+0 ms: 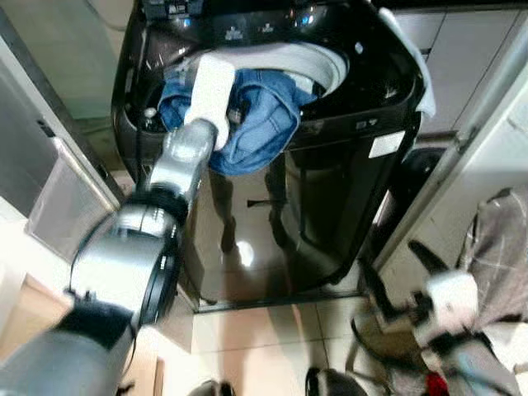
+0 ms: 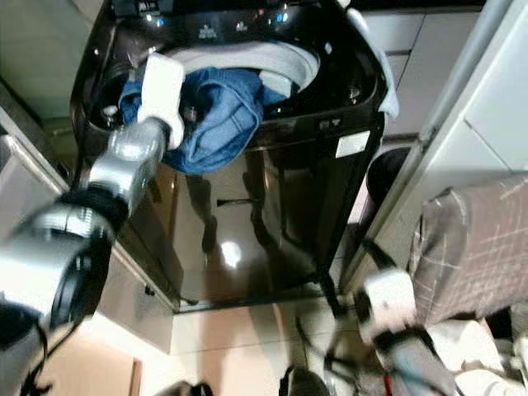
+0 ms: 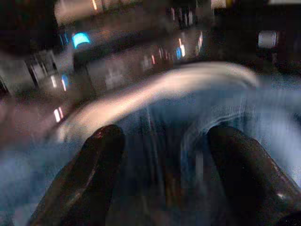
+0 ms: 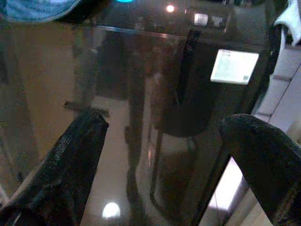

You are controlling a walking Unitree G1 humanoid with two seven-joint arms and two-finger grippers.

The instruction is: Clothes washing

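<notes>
silver and thick, the robot's left arm (image 1: 124, 247) fills the near foreground and reaches up to the open top of the washing machine (image 1: 330, 206). its left end effector (image 3: 162, 155) sits over the blue denim, with its two black fingers spread wide apart and cloth lying between them; the blur leaves it unclear whether they press on the fabric, but nothing is pinched.

the washing machine is the largest thing, a tall glossy black box whose front mirrors the floor, with a pale grey ring around the tub mouth. the denim garment (image 1: 260, 115) is bunched at the front of that opening, part of it inside and a heavy fold hanging over the front rim and down the outside. a checked grey cloth (image 2: 478, 247) lies low at the right, near the right end effector (image 4: 164, 155), which hangs by the machine's front with its fingers apart and nothing in them.

to do this step well, the left arm should probably close on a thick fold near the rim, lift it clear of the edge, then push it toward the tub's centre. denim is stiff and heavy, so the hanging part may otherwise drag the rest out.
</notes>
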